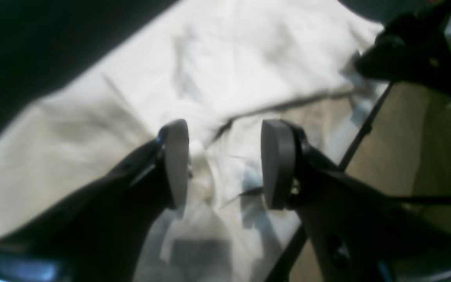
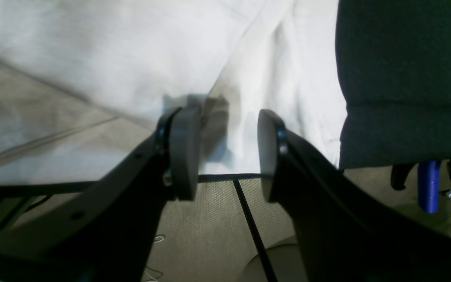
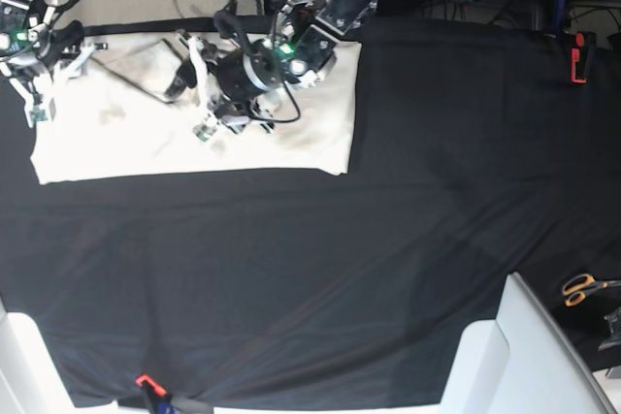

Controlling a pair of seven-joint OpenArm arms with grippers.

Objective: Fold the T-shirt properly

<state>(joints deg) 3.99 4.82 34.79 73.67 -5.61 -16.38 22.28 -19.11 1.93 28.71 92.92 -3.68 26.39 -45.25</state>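
Note:
The T-shirt (image 3: 291, 133) is a cream cloth lying folded into a wide band at the back left of the black table cloth (image 3: 388, 230). My left gripper (image 3: 207, 115) hovers over the middle of the shirt. In the left wrist view it (image 1: 225, 164) stands open above wrinkled cream fabric (image 1: 229, 70), with nothing between its pads. My right gripper (image 3: 37, 94) is at the shirt's left end. In the right wrist view it (image 2: 227, 152) is open over the shirt's edge (image 2: 131, 58), and no cloth is pinched.
Orange-handled scissors (image 3: 585, 286) lie at the right edge, and a red object (image 3: 578, 57) sits at the back right. White panels (image 3: 514, 356) stand at the front right. The beige floor (image 2: 210, 235) and a cable show beyond the table's edge by the right gripper.

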